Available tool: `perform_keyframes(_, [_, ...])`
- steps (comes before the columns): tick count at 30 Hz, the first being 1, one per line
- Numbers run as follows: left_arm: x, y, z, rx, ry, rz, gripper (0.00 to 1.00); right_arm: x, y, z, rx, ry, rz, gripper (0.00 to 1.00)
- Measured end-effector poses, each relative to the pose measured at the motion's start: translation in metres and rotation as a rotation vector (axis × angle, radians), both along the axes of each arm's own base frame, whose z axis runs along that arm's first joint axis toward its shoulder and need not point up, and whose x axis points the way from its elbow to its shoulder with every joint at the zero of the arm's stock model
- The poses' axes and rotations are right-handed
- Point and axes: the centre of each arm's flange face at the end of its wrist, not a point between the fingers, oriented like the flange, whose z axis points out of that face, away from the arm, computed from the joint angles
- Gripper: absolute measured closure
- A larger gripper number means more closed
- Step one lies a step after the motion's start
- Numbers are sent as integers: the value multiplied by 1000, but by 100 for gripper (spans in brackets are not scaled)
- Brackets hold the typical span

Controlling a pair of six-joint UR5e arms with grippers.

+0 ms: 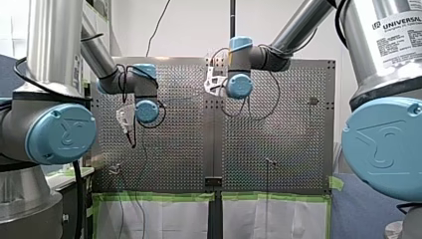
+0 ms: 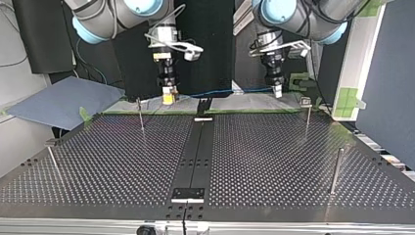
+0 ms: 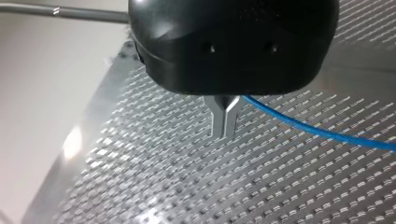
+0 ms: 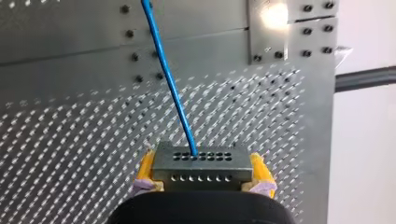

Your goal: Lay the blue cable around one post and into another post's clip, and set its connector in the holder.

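Found the blue cable (image 4: 170, 88) strung near the table's (image 2: 293, 161) 12 o'clock edge in the top view, running from its connector (image 4: 201, 165), clamped between my right gripper's (image 4: 201, 173) yellow pads (image 4: 145, 165), across to my left gripper's (image 3: 226, 125) metal fingers (image 3: 218, 120), pinched together on it.

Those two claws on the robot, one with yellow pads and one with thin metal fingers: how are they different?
My right gripper has broad yellow pads; my left gripper has slim bare metal fingers. My right gripper's pads stand wide apart, clamped on the grey connector; my left gripper's fingers are nearly together, pinching the blue cable itself. Shared: both are shut, holding the same cable above the perforated table.
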Motion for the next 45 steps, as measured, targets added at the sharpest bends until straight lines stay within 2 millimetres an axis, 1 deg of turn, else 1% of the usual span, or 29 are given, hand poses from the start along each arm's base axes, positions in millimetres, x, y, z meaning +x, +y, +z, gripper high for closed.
perform_keyframes(8, [20, 24, 43, -88, -85, 74, 100, 12, -5, 26, -27, 2, 33, 100])
perform_keyframes(11, [26, 34, 60, -115, -118, 99, 100, 17, -5, 31, -42, 9, 56, 100])
perform_keyframes(15, [31, 43, 84, -139, -157, 122, 100, 22, -2, 32, -53, 20, 88, 100])
perform_keyframes(20, [32, 50, 110, -156, -194, 136, 100, 27, 0, 35, -64, 24, 128, 100])
perform_keyframes(25, [31, 55, 141, -181, -243, 140, 100, 31, 2, 38, -69, 27, 155, 100])
perform_keyframes(30, [27, 58, 168, -195, -290, 143, 100, 39, 2, 51, -83, 19, 185, 100])
perform_keyframes(34, [23, 61, 185, -205, -326, 145, 100, 45, -1, 63, -95, 5, 190, 100])
perform_keyframes(39, [22, 63, 192, -209, -342, 148, 100, 50, -4, 77, -113, -12, 191, 100])
perform_keyframes(45, [31, 71, 207, -203, -364, 150, 100, 61, -7, 86, -121, -17, 197, 100])
